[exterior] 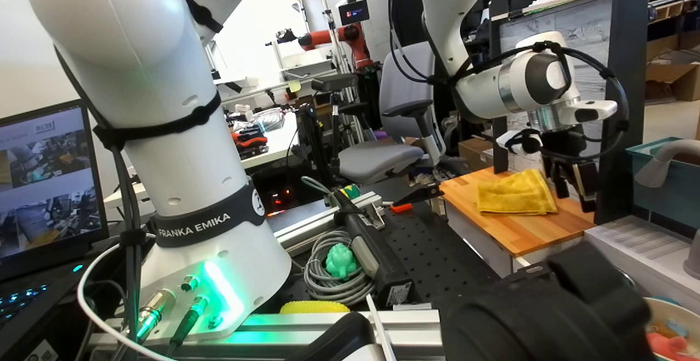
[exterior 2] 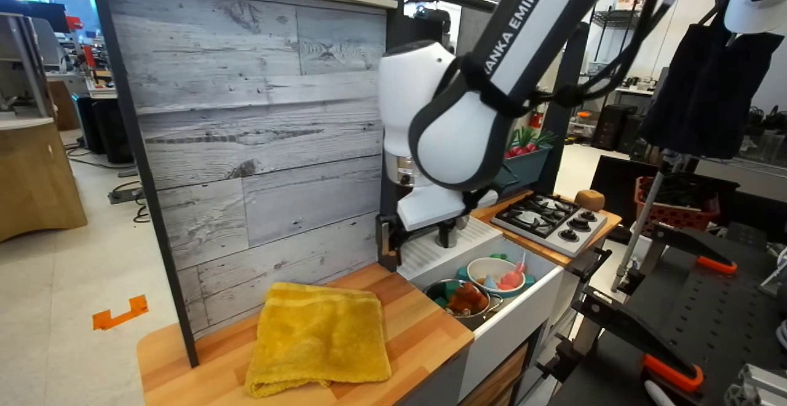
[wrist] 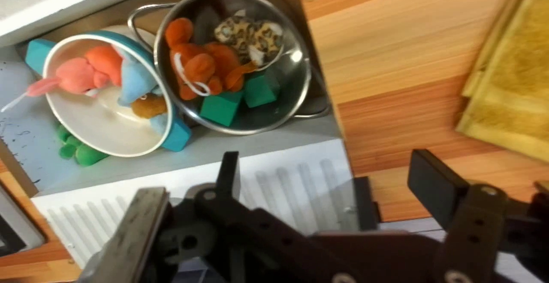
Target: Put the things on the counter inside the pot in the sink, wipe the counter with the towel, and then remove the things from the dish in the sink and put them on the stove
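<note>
Black two-finger gripper [wrist: 332, 178]: jaws spread wide. In the wrist view its fingertips [wrist: 435, 184] sit either side of the seam between the white ribbed drainboard [wrist: 296, 191] and the orange-brown wooden counter [wrist: 394, 81]; can't judge height from here. Dark upright post [exterior 2: 391, 18] near the gripper. Folded bright-yellow cloth towel [wrist: 514, 111] lies flat on the counter, off to the right of the fingertips in that view, apart from them.

Pale-grey box-shaped sink [wrist: 296, 132] is ahead of the fingertips. Nearer the gripper in there: round shiny steel pot [wrist: 281, 108] with loop handles, holding an orange-red plush toy [wrist: 197, 66], a leopard-spotted piece [wrist: 248, 36] and two green blocks [wrist: 223, 106]. Farther from the gripper, beside the pot: round white dish [wrist: 113, 133] with teal outside, holding a coral-pink plush toy [wrist: 77, 76], thin end poking past the rim, plus a light-blue piece [wrist: 137, 79] and a small brown piece [wrist: 149, 106]. Green lobed piece [wrist: 88, 154] just beside the dish, partly hidden. Grey gas stove [exterior 2: 553, 221] with black grates: across the sink from the gripper, in an exterior view.
</note>
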